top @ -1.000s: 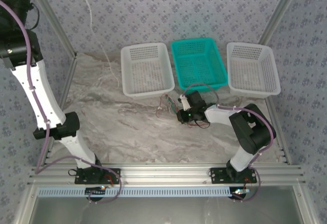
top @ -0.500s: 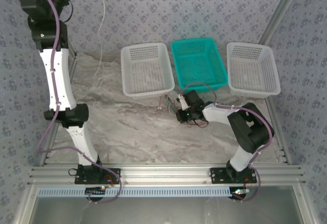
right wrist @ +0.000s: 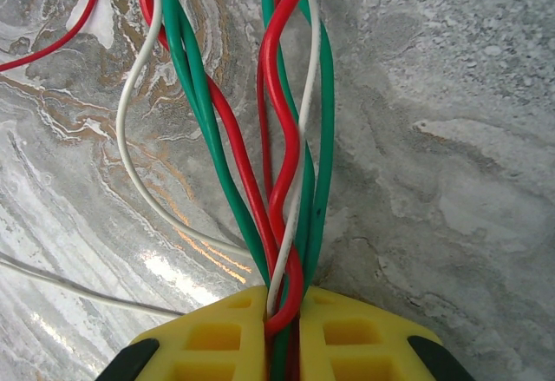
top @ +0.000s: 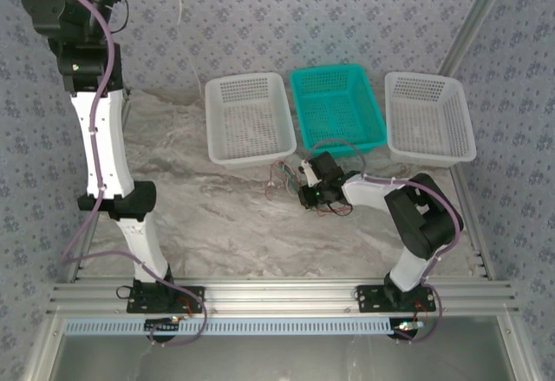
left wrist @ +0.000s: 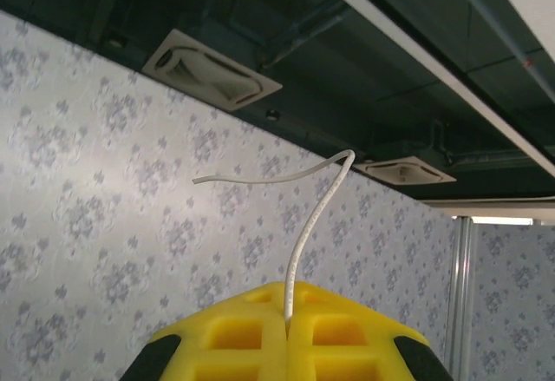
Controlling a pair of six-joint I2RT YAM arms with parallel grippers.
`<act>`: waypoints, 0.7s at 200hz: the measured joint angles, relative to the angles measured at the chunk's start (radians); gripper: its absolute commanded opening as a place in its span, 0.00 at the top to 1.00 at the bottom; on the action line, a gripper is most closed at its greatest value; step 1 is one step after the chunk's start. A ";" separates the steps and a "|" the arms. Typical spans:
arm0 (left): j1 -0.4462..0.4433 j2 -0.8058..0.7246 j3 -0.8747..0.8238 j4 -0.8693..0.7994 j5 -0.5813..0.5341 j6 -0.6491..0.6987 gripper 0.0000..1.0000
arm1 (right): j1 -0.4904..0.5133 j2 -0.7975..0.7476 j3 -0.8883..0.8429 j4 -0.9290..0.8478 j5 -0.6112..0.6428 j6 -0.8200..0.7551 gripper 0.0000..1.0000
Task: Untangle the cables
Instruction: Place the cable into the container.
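L gripper (left wrist: 286,333) is up high, pads clenched on 1 whitish wire (left wrist: 299,251), whose free end curls above it. R gripper (right wrist: 282,322) is low over the table (top: 199,216), clamped on a twisted bundle of cables (right wrist: 282,164) in 3 colours (red, green, white); strand count can't be told. The bundle lies near 3 baskets: left white basket (top: 245,78), teal basket (top: 328,70), right white basket (top: 421,75).

No legible text, label, brand, number or sign, none on the three baskets (top: 250,119), none on the marbled worktop (top: 217,216), none on the patterned walls (top: 286,16).
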 measured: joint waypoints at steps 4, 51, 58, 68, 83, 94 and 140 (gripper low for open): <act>-0.005 -0.001 0.003 0.005 0.000 0.005 1.00 | 0.000 0.000 0.000 0.000 0.001 0.000 0.86; -0.084 0.056 0.003 -0.001 0.027 0.021 1.00 | 0.003 -0.001 0.000 -0.001 0.006 0.000 0.86; -0.091 0.074 0.003 -0.021 0.034 0.032 1.00 | 0.003 -0.001 0.000 -0.001 0.007 0.000 0.86; -0.099 0.101 0.003 -0.064 0.038 0.059 1.00 | 0.005 -0.002 0.000 0.000 0.008 0.000 0.86; -0.110 0.143 0.002 -0.158 0.029 0.111 1.00 | 0.007 -0.004 -0.003 0.002 0.011 0.000 0.86; -0.117 0.176 0.000 -0.230 0.012 0.154 1.00 | 0.010 -0.007 -0.006 0.005 0.014 0.000 0.86; -0.130 0.296 -0.011 -0.526 -0.076 0.254 1.00 | 0.021 -0.012 -0.010 0.008 0.035 0.000 0.86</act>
